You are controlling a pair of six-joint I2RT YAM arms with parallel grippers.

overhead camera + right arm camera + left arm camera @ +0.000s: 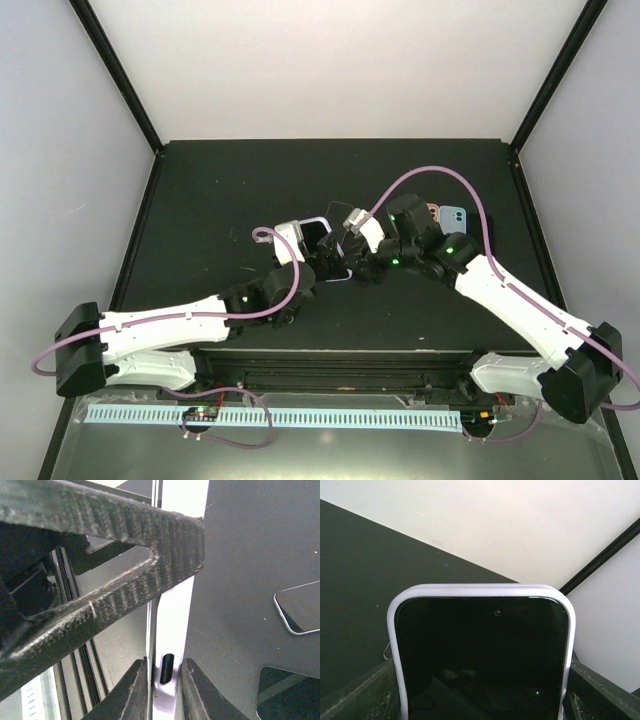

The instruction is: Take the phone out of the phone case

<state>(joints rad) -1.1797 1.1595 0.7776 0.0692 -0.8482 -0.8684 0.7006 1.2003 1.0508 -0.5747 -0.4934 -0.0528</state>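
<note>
Two grippers are sharing this job, and both are mine. My right gripper (166, 680) is pinching, nearly closed, on one thin side wall of the pale lilac rubbery phone case (172, 610). Its fingertips (140, 690) are sitting on either side of a small dark slot in that wall and appear to be touching it. My left gripper (482, 705) is standing wide across the case's full width, its fingers pressing the two long edges at the lower end and holding the case with its top end raised. The black glass-fronted phone (480, 650) is sitting fully inside the case, the lilac rim wrapping unbroken around its top corners. Beyond the case, a silver-rimmed dark handset (300, 607) is lying flat on the black matte table (220, 190), apart from it.

I am judging this to be the start of the peel: the grip is set and nothing is freed. The next move is calling for my right fingers to draw that wall outward and back off the phone's edge, with my left hold firm. Squeezing too hard across the case would be clamping the rim onto the phone.
</note>
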